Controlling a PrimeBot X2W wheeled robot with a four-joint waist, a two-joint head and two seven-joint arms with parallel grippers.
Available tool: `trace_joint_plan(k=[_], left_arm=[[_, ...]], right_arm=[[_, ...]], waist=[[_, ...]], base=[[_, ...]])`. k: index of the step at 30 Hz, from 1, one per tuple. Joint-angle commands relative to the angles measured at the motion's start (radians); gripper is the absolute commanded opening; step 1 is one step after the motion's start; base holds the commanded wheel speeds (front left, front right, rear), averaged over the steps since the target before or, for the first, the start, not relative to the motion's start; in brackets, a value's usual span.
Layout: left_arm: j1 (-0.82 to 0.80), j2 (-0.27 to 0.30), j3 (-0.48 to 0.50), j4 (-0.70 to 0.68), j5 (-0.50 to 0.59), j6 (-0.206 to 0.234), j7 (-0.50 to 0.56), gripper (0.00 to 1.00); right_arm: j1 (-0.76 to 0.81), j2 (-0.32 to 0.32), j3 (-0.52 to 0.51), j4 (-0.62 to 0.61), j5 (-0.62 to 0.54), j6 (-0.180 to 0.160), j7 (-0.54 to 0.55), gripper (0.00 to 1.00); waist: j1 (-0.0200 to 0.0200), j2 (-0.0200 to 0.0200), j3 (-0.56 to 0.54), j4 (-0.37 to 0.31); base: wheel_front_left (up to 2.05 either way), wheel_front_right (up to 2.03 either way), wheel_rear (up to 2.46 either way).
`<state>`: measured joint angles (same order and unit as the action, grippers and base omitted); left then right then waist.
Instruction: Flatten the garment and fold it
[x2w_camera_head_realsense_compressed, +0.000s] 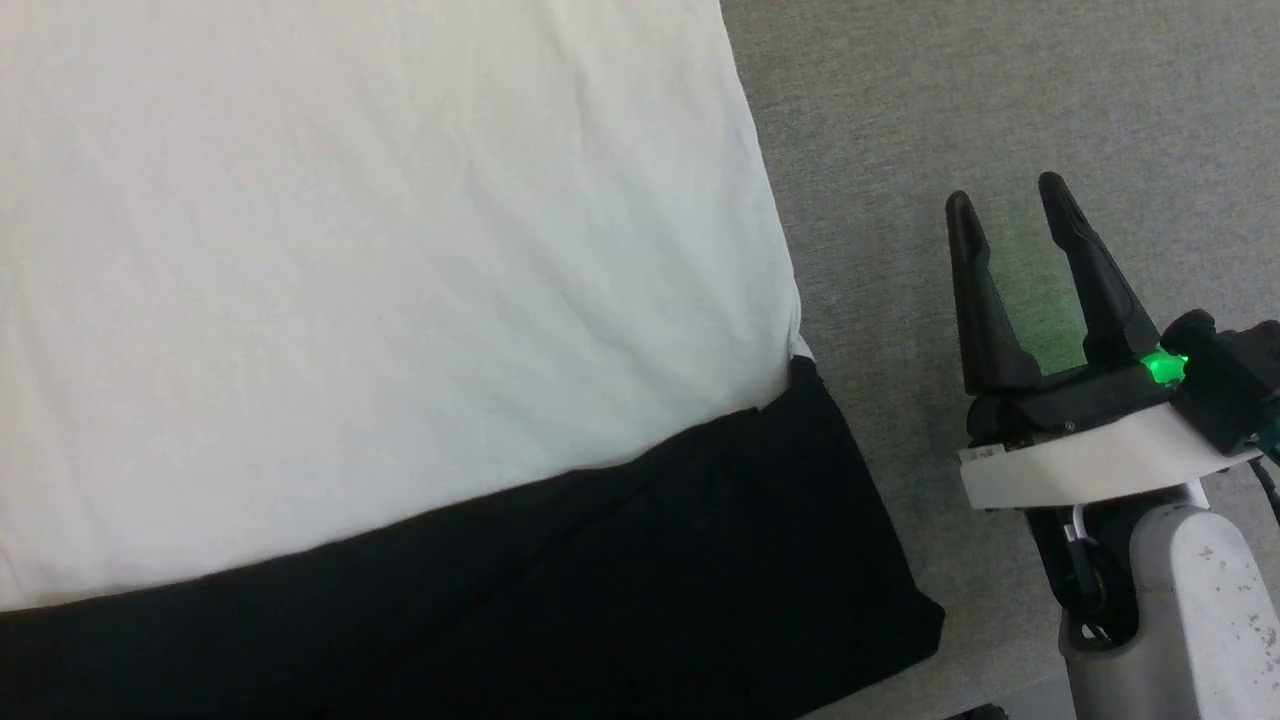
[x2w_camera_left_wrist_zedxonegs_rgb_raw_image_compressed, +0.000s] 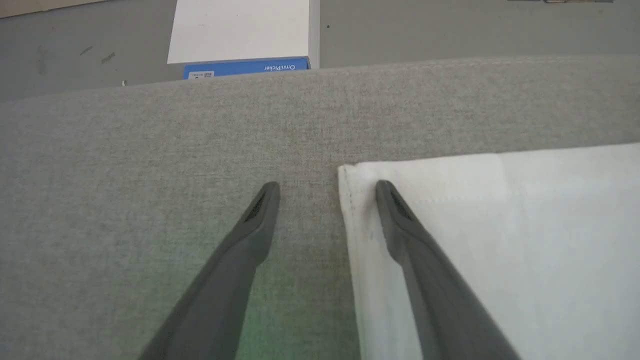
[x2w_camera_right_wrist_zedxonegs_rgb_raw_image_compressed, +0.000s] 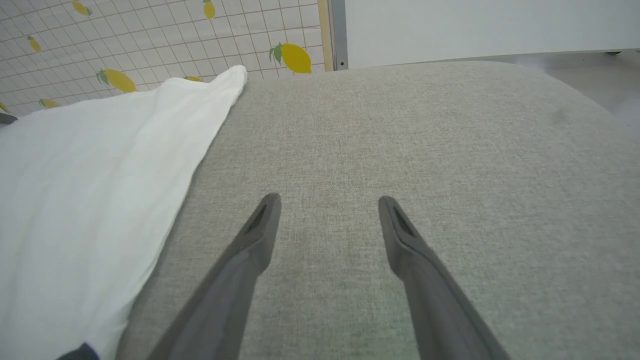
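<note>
Garment (x2w_camera_head_realsense_compressed: 350, 280): lies spread on the grey cloth-covered table (x2w_camera_head_realsense_compressed: 1000, 90). Seen from the head, the white body fills the view from 9 to 12 o'clock, lightly creased. A black sleeve (x2w_camera_head_realsense_compressed: 600, 600) is laid across it along 6 o'clock, ending near 5 o'clock. The print is not visible.

Right pincer (x2w_camera_head_realsense_compressed: 1005, 192): at 3 o'clock in the head view, over bare table, apart from the garment's side edge. Fingers spread, nothing between them. Green light (x2w_camera_head_realsense_compressed: 1160, 365) glowing at the finger base. In its own wrist view the white cloth lies off toward 9 o'clock. A lemon-patterned grid sheet (x2w_camera_right_wrist_zedxonegs_rgb_raw_image_compressed: 150, 40) shows beyond the table at 11 o'clock.

Left pincer (x2w_camera_left_wrist_zedxonegs_rgb_raw_image_compressed: 327, 184): fingers spread, straddling the garment's white hem corner (x2w_camera_left_wrist_zedxonegs_rgb_raw_image_compressed: 352, 175). One finger (x2w_camera_left_wrist_zedxonegs_rgb_raw_image_compressed: 415, 250) is over the cloth just inside the corner, and the other is over bare table toward 8 o'clock. Cannot tell whether either tip touches down. Nothing is pinched.

Beyond the table's far edge in the left wrist view, at 11 o'clock: grey floor (x2w_camera_left_wrist_zedxonegs_rgb_raw_image_compressed: 75, 50), and a white panel (x2w_camera_left_wrist_zedxonegs_rgb_raw_image_compressed: 240, 30) with a blue label strip (x2w_camera_left_wrist_zedxonegs_rgb_raw_image_compressed: 247, 67).
</note>
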<state>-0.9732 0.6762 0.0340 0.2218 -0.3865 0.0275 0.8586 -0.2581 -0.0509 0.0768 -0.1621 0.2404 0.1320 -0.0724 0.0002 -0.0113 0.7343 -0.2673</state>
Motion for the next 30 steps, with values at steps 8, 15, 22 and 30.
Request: trace_joint_plan(k=[8, 15, 22, 30], left_arm=[[-0.011, -0.013, -0.023, 0.010, -0.015, -0.019, 0.014, 0.00], [-0.033, -0.023, -0.054, 0.022, -0.004, -0.064, -0.094, 0.00], [-0.081, -0.082, -0.094, 0.046, -0.002, -0.087, -0.216, 0.00], [-0.104, -0.166, -0.158, 0.048, -0.005, -0.115, -0.355, 0.00]], right_arm=[[-0.050, 0.001, 0.015, -0.007, -0.024, -0.001, 0.014, 1.00], [-0.250, 0.001, 0.036, -0.024, -0.096, -0.001, 0.100, 1.00], [-0.623, 0.001, 0.018, 0.172, -0.096, -0.001, 0.304, 1.00], [-0.931, 0.001, -0.062, 0.560, -0.095, -0.001, 0.521, 1.00]], waist=[[-0.0002, 0.0113, 0.023, 0.014], [-0.0002, 0.0113, 0.016, 0.056], [-0.0002, 0.0113, 0.012, 0.134], [-0.0002, 0.0113, 0.020, 0.251]], base=[[0.00, 0.00, 0.00], [0.00, 0.00, 0.00], [0.00, 0.00, 0.00], [0.00, 0.00, 0.00]])
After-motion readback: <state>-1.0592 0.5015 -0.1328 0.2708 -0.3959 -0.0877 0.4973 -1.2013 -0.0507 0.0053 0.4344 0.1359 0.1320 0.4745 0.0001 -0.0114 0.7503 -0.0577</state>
